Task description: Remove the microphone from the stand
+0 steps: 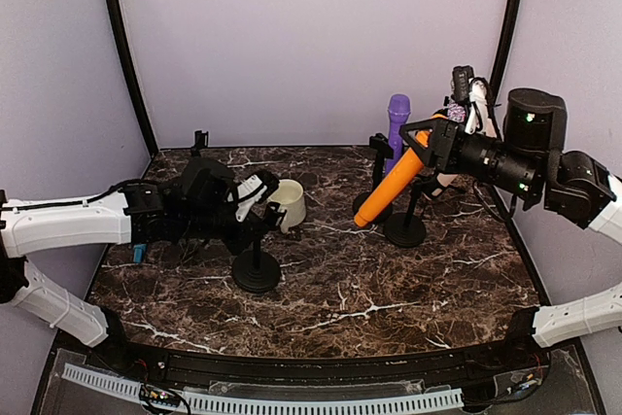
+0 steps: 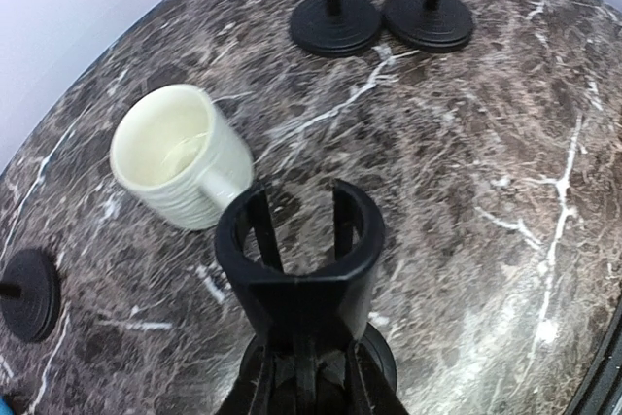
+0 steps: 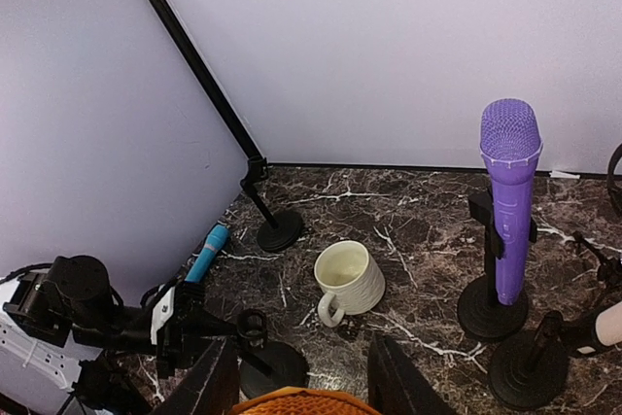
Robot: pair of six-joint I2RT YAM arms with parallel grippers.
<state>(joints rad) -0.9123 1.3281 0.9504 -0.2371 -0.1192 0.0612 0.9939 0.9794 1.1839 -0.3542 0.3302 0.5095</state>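
The right end effector (image 3: 303,391) grips a slanted orange plastic microphone (image 1: 397,180); the left end effector (image 1: 257,209) clamps the empty black clip stand (image 2: 299,240).

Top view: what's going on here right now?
The right fingers are clamped on the orange microphone, holding it tilted in the air, apparently out of any clip. The left fingers sit at the stem of the empty stand beside the cream mug; whether they grip it is unclear. A purple microphone is clipped upright in a second stand.
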